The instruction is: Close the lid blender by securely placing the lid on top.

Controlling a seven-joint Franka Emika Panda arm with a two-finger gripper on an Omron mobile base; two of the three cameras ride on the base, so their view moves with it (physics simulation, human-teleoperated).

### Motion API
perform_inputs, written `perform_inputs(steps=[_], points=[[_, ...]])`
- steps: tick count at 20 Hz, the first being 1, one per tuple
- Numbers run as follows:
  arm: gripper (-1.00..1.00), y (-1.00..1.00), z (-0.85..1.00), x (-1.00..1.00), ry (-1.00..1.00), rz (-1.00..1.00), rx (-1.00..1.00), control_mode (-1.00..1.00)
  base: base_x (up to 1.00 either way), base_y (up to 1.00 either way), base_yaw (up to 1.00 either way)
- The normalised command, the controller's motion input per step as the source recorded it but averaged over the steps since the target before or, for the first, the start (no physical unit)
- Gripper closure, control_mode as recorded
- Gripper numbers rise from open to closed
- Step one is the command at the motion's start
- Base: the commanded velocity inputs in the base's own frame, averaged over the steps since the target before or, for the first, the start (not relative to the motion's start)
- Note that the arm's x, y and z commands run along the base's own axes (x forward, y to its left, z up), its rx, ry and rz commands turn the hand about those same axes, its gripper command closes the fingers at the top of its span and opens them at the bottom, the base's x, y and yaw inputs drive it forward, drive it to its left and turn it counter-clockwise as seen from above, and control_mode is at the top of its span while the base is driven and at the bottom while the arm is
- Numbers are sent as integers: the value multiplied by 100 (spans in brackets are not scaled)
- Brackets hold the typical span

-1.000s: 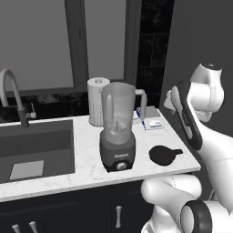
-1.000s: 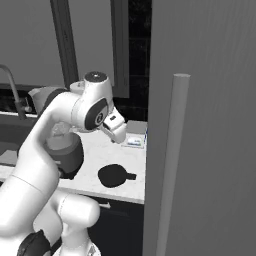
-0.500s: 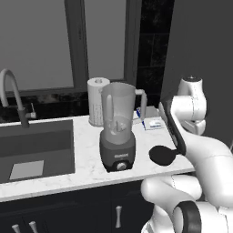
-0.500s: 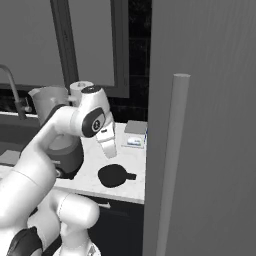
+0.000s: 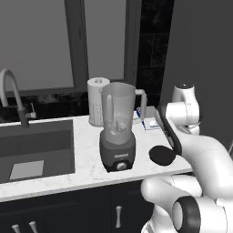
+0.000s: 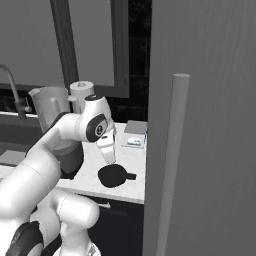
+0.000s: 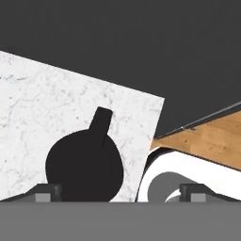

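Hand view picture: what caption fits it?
Open gripper above the black lid on the white counter.

1. A white paper towel roll (image 5: 97, 101) stands upright at the back of the marble counter (image 5: 86, 161), beyond the pincer, to its left.
2. A small box (image 6: 135, 134) lies just behind the pincer.
3. The sink (image 5: 35, 148) and faucet (image 5: 13, 98) sit well apart, far left.

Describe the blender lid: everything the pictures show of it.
The lid is a flat, round, matte black disc with a short tab sticking out of one side. It lies flat on the white marble counter, near the front corner, to the right of the blender and apart from it. Nothing rests on it. The gripper hangs just above it, open, fingertips not touching it as far as can be seen.
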Motion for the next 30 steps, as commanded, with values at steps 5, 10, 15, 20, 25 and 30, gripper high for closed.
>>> perform_inputs(steps=[5, 10, 15, 20, 25, 30], points=[[-100, 0, -28, 16, 6, -9, 1, -100, 0, 0, 0], [-100, -1, -23, 18, 11, -9, 1, -100, 0, 0, 0], [-100, -7, -38, 17, 11, -10, 1, -100, 0, 0, 0], [-100, -23, -29, 1, 1, -5, 7, -100, 0, 0, 0], [-100, -13, -22, 0, 0, 0, 6, -100, 0, 0, 0], [-100, -4, -31, 0, -2, 0, 3, -100, 0, 0, 0]])
